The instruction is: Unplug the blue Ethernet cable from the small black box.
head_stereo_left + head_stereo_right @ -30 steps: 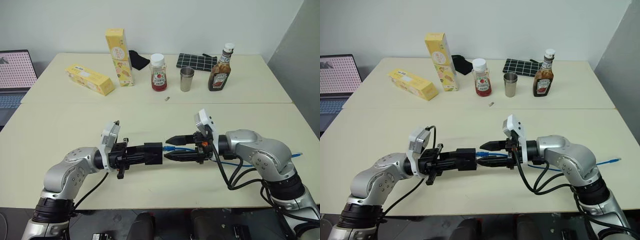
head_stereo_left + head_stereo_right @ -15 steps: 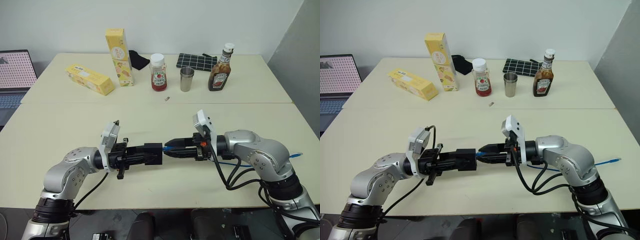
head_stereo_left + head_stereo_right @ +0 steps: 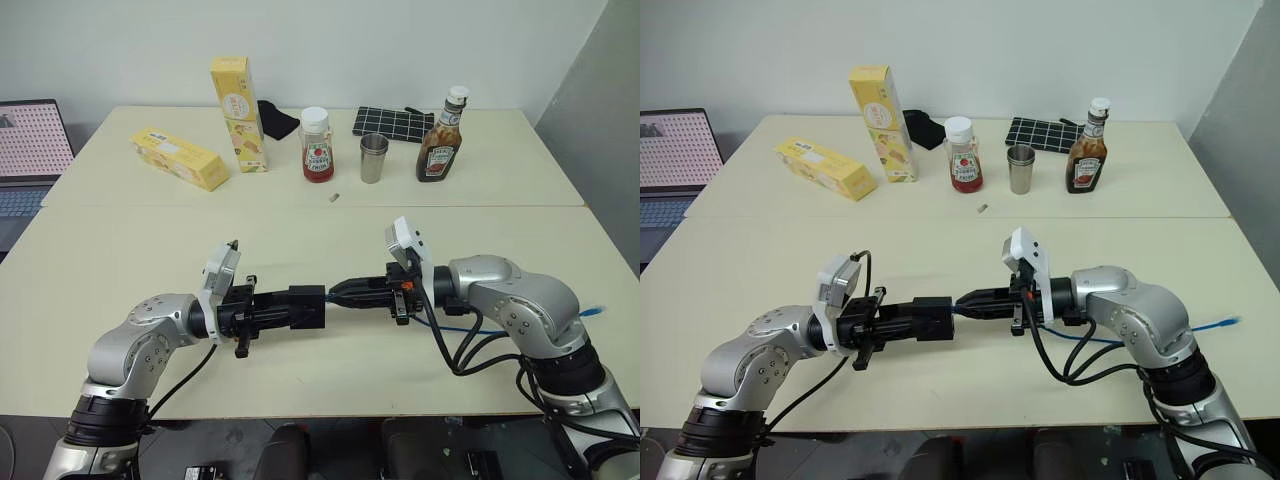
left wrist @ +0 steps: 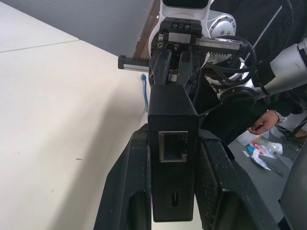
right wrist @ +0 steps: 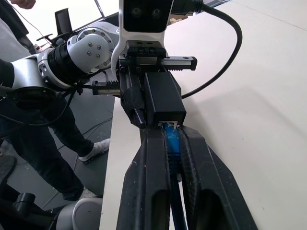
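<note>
2 cream tables, white wall

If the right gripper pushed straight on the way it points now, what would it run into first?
Probably the small black box, right at the tips of the right gripper, which is shut on the blue Ethernet cable; the left gripper holds that box.

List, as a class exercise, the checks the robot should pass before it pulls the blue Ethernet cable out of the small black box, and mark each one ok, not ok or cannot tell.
1. Left gripper shut on the small matte-black plastic box: ok.
2. Right gripper shut on the thin bright-blue Ethernet cable right at the box's port: ok.
3. Plug seated in the port, so a pull is needed: ok, blue runs straight into the port in the right wrist view.
4. Plug's release tab pressed: cannot tell, hidden between the fingers.
5. The two grippers in line, pointing at each other: ok.
6. Slack in the cable behind the right arm: ok, it trails loose to its far end on the beige table.
</note>
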Tool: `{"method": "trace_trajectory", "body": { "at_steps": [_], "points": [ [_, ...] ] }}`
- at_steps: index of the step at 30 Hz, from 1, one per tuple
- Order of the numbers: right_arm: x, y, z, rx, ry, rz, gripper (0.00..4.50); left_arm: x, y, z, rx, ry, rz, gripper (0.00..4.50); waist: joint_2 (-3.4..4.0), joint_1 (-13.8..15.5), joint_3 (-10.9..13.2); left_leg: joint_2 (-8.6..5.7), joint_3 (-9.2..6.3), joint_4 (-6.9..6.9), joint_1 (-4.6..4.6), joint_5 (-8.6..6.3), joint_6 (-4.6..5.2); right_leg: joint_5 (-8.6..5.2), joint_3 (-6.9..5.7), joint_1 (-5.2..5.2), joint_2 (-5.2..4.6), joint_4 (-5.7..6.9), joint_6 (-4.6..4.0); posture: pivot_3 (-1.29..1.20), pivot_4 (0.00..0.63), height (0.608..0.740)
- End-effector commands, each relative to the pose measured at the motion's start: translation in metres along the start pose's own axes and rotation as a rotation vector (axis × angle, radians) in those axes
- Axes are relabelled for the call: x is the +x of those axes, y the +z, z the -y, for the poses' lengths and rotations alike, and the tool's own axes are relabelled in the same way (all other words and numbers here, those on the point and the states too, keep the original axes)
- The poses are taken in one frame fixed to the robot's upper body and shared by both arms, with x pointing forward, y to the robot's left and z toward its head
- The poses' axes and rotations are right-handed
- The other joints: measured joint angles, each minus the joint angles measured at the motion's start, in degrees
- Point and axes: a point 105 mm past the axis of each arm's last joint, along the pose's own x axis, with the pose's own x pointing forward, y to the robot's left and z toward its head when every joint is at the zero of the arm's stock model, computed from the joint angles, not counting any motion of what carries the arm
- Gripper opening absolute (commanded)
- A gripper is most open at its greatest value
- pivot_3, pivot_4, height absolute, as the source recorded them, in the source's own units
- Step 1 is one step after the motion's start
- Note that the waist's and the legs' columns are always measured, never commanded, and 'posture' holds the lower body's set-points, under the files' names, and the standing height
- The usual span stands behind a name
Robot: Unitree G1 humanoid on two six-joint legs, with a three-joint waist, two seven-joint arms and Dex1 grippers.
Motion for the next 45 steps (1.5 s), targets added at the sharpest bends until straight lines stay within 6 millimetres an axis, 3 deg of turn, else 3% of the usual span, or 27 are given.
{"method": "trace_trajectory", "body": {
  "at_steps": [1,10,18,25,29,35,37,40,45],
  "points": [
    [0.000,0.005,-0.003,-0.033,0.030,-0.004,0.04,0.003,0.010,0.006,0.052,-0.027,0.020,0.78,0.00,0.0,0.0,0.00,0.00,0.00,0.00,0.00,0.00,0.00,0.00,0.00,0.00,0.00,0.00,0.00,0.150,0.740],
    [-0.021,-0.006,0.007,-0.008,-0.014,-0.056,0.04,-0.013,0.008,-0.002,0.067,0.061,0.002,0.78,0.00,0.0,0.0,0.00,0.01,0.00,0.00,0.00,0.00,0.00,-0.01,0.00,0.00,-0.01,0.00,0.00,0.150,0.740],
    [-0.027,-0.004,0.014,-0.014,-0.050,-0.051,0.04,-0.015,0.009,-0.001,0.071,0.091,-0.006,0.78,0.00,0.0,0.0,0.00,0.01,0.00,-0.02,0.00,0.00,0.00,0.00,-0.02,0.00,-0.01,0.00,0.00,0.150,0.740],
    [-0.056,-0.004,0.077,-0.063,-0.356,-0.037,0.03,-0.025,0.010,-0.007,0.083,0.192,-0.010,0.78,0.00,0.0,0.0,-0.01,0.05,0.01,0.00,0.00,0.00,0.00,0.01,-0.02,0.00,0.01,0.00,0.00,0.150,0.740],
    [-0.083,-0.031,0.138,-0.091,-0.722,-0.103,0.03,-0.025,0.009,-0.009,0.088,0.260,-0.008,0.78,-0.01,0.0,0.0,0.00,0.07,0.00,-0.01,0.00,0.00,0.00,0.04,-0.04,-0.01,0.01,0.00,0.00,0.150,0.740],
    [-0.093,-0.059,0.165,-0.094,-0.901,-0.181,0.03,-0.022,0.010,-0.011,0.092,0.306,-0.003,0.78,0.00,-0.1,0.0,0.01,0.16,-0.01,-0.08,0.01,-0.01,0.01,0.08,-0.12,-0.03,0.03,0.00,0.00,0.150,0.740],
    [-0.092,-0.060,0.164,-0.092,-0.890,-0.180,0.74,-0.023,0.012,-0.013,0.104,0.329,0.002,0.78,0.00,-0.1,0.0,0.01,0.16,0.00,-0.05,0.01,-0.01,0.01,0.08,-0.10,-0.03,0.05,0.00,0.00,0.150,0.740],
    [-0.090,-0.052,0.157,-0.100,-0.845,-0.156,1.38,-0.027,0.014,-0.022,0.132,0.411,0.011,0.78,0.01,-0.1,0.0,0.01,0.15,0.01,-0.04,0.01,-0.01,0.01,0.07,-0.08,-0.03,0.06,0.00,0.00,0.150,0.740],
    [-0.090,-0.018,0.133,-0.246,-0.721,-0.128,2.46,-0.052,0.024,-0.049,0.199,0.649,0.089,0.78,0.05,0.0,0.0,0.00,0.10,0.01,-0.08,0.01,-0.01,0.01,0.06,-0.11,-0.04,0.04,0.00,0.00,0.150,0.740]
  ]
}}
